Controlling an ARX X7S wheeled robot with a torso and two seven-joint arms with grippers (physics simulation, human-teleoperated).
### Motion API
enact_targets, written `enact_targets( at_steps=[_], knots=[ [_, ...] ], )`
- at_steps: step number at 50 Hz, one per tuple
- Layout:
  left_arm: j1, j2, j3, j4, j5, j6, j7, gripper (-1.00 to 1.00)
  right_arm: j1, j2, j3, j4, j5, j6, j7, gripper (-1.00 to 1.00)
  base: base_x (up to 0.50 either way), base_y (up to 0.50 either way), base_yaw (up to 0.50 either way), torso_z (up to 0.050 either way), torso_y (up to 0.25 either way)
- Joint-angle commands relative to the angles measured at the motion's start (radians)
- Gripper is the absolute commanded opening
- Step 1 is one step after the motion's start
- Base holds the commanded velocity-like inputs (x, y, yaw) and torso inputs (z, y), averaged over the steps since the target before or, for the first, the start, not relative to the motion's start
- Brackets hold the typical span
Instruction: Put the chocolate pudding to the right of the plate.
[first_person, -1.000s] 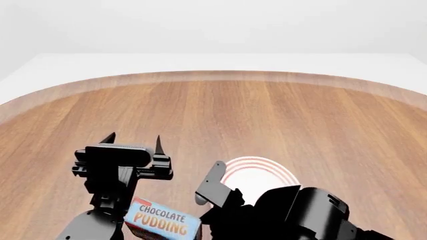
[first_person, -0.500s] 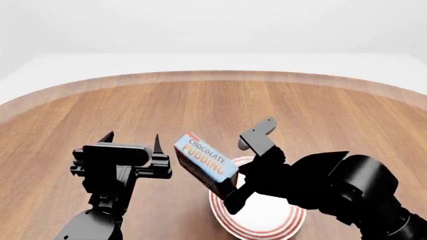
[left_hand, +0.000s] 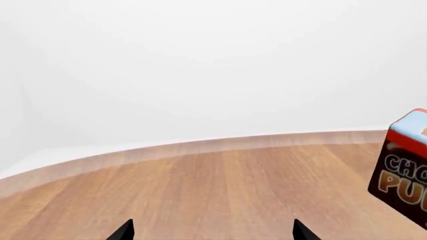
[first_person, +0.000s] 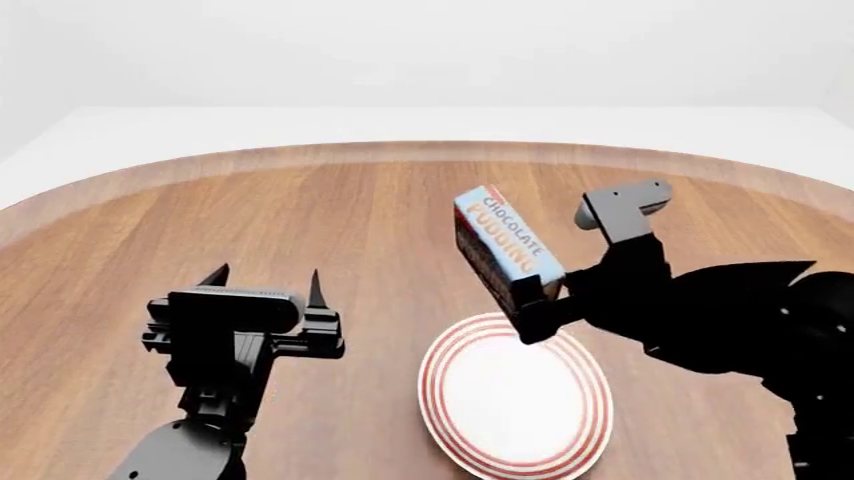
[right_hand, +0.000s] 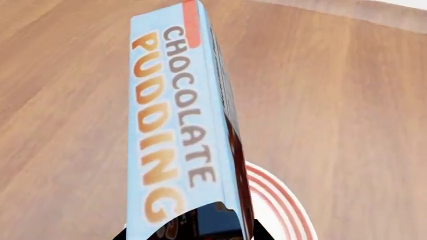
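Observation:
The chocolate pudding (first_person: 505, 249) is a light blue carton with a red edge and dark brown sides. It hangs tilted in the air above the far rim of the plate (first_person: 518, 398), a round white plate with red rings. My right gripper (first_person: 550, 292) is shut on the carton's near end. The right wrist view shows the chocolate pudding (right_hand: 180, 130) filling the middle, with the plate (right_hand: 280, 205) below it. My left gripper (first_person: 264, 274) stands open and empty to the plate's left. The chocolate pudding (left_hand: 404, 165) pokes in at the edge of the left wrist view.
The round wooden table (first_person: 400, 220) runs out to a curved far edge, with white floor beyond. Bare wood lies to the right of the plate, partly under my right arm (first_person: 734, 320).
My right gripper has lifted the pudding from the table's near edge up and to the right, over the plate. The left arm has stayed still.

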Motion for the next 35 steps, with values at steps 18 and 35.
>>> enact_targets(
  at_steps=[18,35],
  knots=[
    [-0.004,-0.013,-0.003,0.0,-0.013,0.006,-0.004,1.0,-0.256,0.156,0.384,-0.078,0.358,0.143,0.464,-1.0,0.0,0.0,0.0,0.0,0.0],
    [0.005,-0.009,0.015,-0.022,-0.01,0.028,-0.005,1.0,-0.289,0.215,0.385,-0.016,0.289,0.067,0.383,-1.0,0.0,0.0,0.0,0.0,0.0]
  ],
)
